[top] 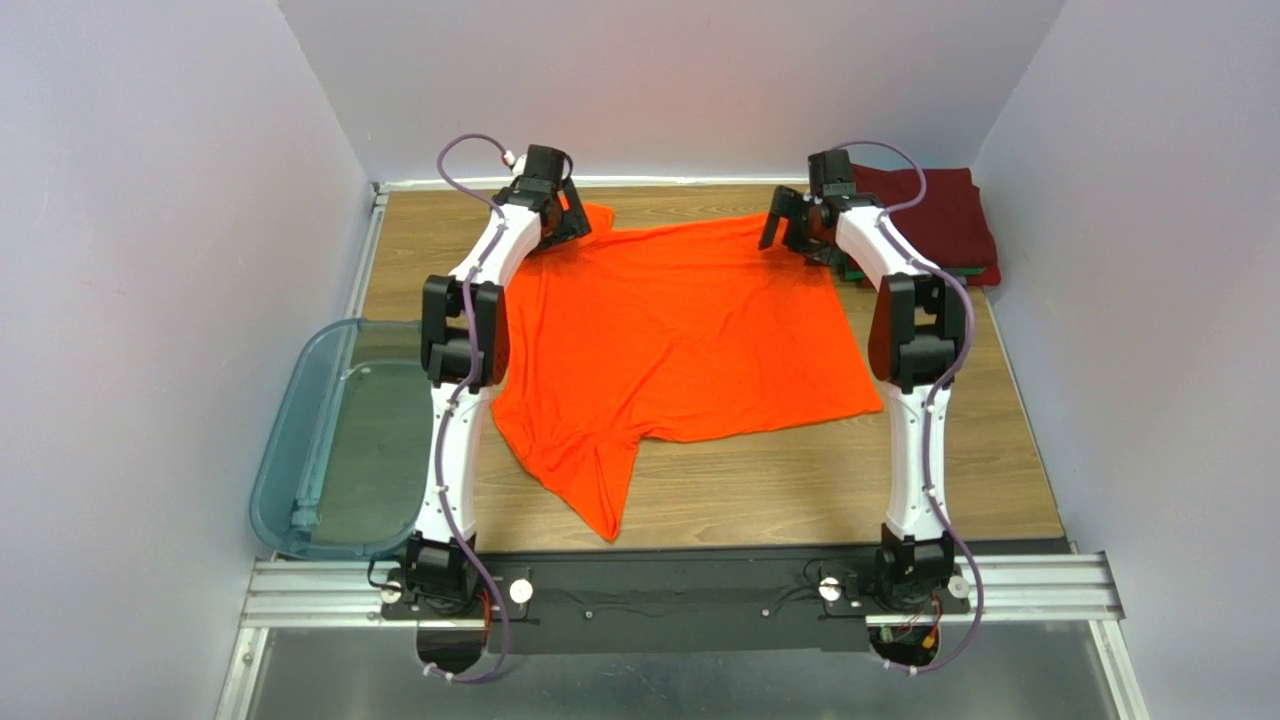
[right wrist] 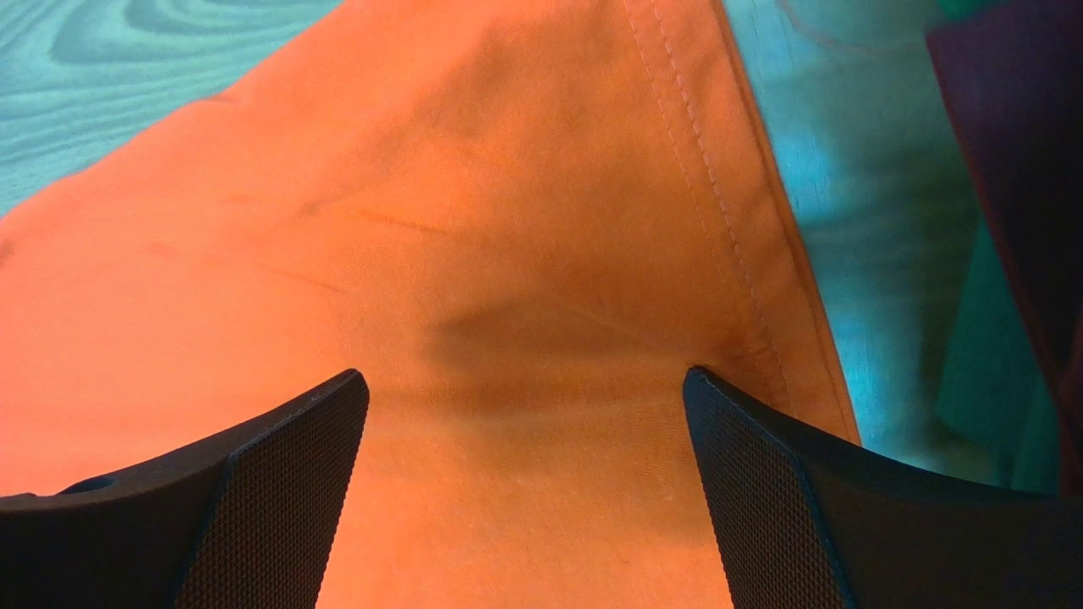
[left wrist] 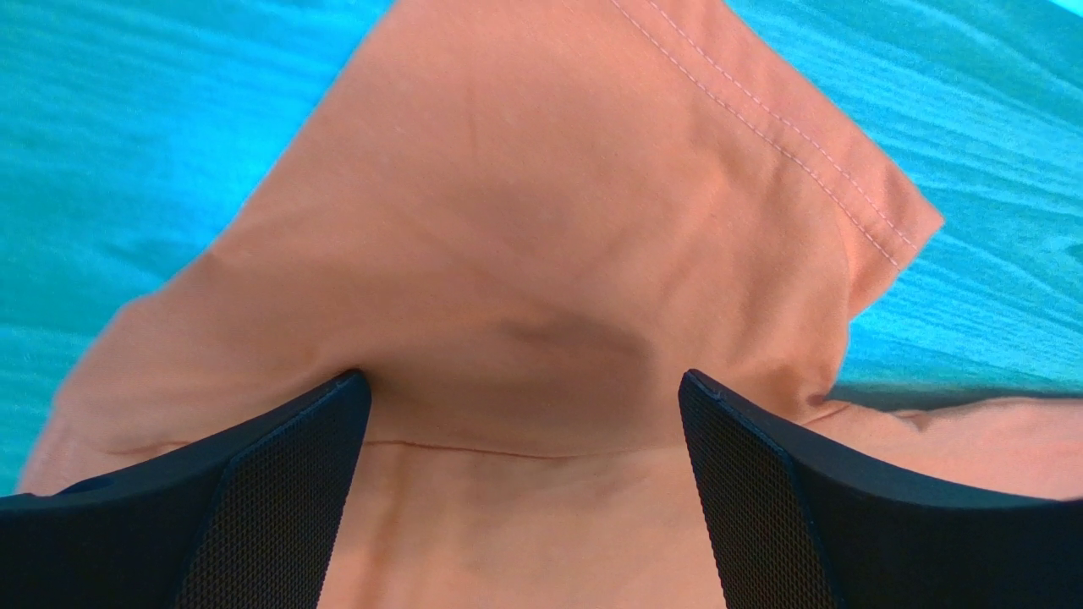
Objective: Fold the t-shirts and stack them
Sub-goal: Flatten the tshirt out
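Observation:
An orange t-shirt lies spread on the wooden table, its collar end toward the left and one sleeve pointing to the near edge. My left gripper stands open over the shirt's far left corner, its fingers pressed down on the cloth. My right gripper stands open over the far right corner, its fingers resting on the orange fabric too. Folded t-shirts, maroon on top of a green one, are stacked at the far right.
A translucent blue-grey plastic bin sits over the table's left edge. White walls close in the table on the left, back and right. The folded stack's dark edge shows just right of the right gripper.

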Controlling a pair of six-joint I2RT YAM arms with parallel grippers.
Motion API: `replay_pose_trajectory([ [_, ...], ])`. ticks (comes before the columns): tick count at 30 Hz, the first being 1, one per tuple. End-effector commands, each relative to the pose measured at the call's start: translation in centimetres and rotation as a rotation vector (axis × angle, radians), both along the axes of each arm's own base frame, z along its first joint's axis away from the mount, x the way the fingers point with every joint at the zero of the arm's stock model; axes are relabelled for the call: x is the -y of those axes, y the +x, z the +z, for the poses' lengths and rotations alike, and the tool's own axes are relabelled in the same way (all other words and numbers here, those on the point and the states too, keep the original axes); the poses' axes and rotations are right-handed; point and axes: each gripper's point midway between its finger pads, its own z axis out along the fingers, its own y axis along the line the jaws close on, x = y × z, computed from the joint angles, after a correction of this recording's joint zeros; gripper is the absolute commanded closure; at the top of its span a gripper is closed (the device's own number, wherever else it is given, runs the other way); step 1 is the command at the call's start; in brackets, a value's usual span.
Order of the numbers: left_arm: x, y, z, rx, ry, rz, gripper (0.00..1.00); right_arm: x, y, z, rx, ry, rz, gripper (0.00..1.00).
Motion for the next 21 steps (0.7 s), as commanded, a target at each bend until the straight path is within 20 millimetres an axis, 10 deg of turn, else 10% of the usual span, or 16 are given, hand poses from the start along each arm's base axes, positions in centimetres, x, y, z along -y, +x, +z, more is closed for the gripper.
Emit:
replay_pose_trajectory([
  [1, 0.4, 1.4, 1.2, 0.045, -0.019, -0.069, 0.02, -0.2, -0.8, -2.4, -0.07, 0.002, 0.094, 0.0],
  [7, 0.6, 2.0, 12.1, 0.239, -0.026, -0.089, 0.02, -3.6, -1.3, 5.9, 0.068, 0.033, 0.228, 0.0],
  [12, 1.2, -4.0, 16.8, 0.257, -0.033, -0.096, 0.02, -9.8, -7.4, 12.1, 0.145, 0.021, 0.312, 0.0],
  [13, 1.8, -6.4, 13.2, 0.185, -0.032, -0.085, 0.02, -10.6, -10.2, 9.5, 0.075, 0.025, 0.33, 0.0],
  [14, 1.9, -8.3, 15.6, 0.232, -0.049, -0.077, 0.02, -13.6, -12.6, 11.4, 0.113, 0.042, 0.383, 0.0],
  [16, 1.9, -13.3, 10.3, 0.137, -0.053, -0.074, 0.02, -16.5, -15.8, 10.7, 0.124, 0.023, 0.428, 0.0],
  [18, 3.5, -16.5, 11.6, 0.196, -0.141, -0.068, 0.02, -19.6, -20.8, 9.6, 0.129, -0.058, 0.483, 0.0],
  [19, 3.2, -19.9, 7.5, 0.11, -0.136, -0.067, 0.02, -20.5, -22.1, 9.5, 0.139, -0.067, 0.497, 0.0],
  [21, 4.8, -22.7, 6.7, 0.125, -0.17, -0.098, 0.02, -21.1, -25.1, 7.4, 0.125, -0.132, 0.513, 0.0],
])
